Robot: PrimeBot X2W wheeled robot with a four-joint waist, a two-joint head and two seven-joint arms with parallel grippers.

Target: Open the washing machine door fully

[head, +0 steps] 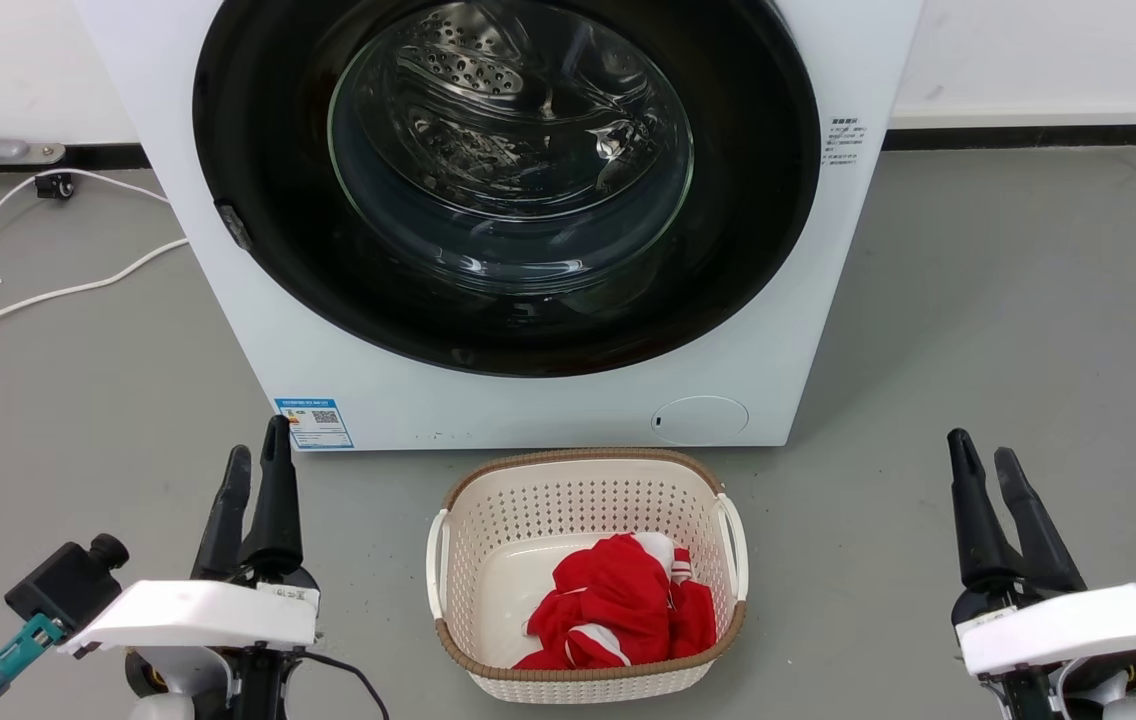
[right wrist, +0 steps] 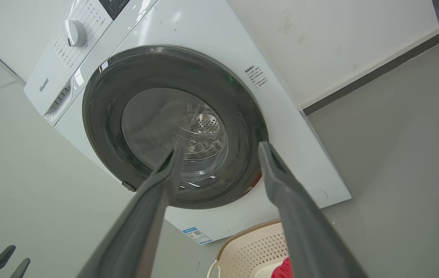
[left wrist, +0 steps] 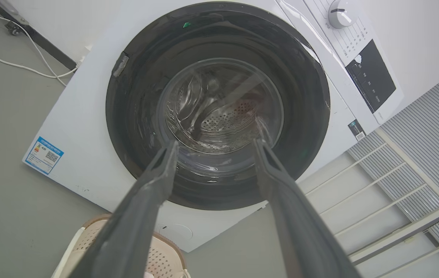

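At the near left, left gripper (head: 258, 445): two dark fingers parted, nothing between them, raised above the grey floor (head: 978, 300).
At the near right, right gripper (head: 980, 450): fingers likewise spread and empty, level with the left one.
Laundry basket (head: 588, 458): cream, perforated, brown-rimmed; it stands between the two grippers and a little ahead of their wrists, touching neither.
Red cloth (head: 618, 600): crumpled with white stripes, lying in the basket's near half.
White cable (head: 48, 290): trails over the floor out to the left of the left gripper.
Washing machine (head: 528, 400): white box straight ahead of both grippers, just past the basket, with bare floor between it and the fingertips.
Blue label (head: 313, 422): low on the machine's front corner, just ahead of the left gripper's fingertips.
Round flap (head: 699, 418): low on the front, ahead and inward of the right gripper.
Washing machine door (head: 748, 200): glossy black ring round a clear glass bowl, shut flat against the machine's front; it lies beyond and above both pairs of fingertips, untouched by either.
Grey tab (head: 233, 225): on the door's rim, on the left gripper's side.
Steel drum (head: 488, 70): perforated, seen through the glass.
Dial (left wrist: 341, 13): white knob on the top panel, farthest from the fingers.
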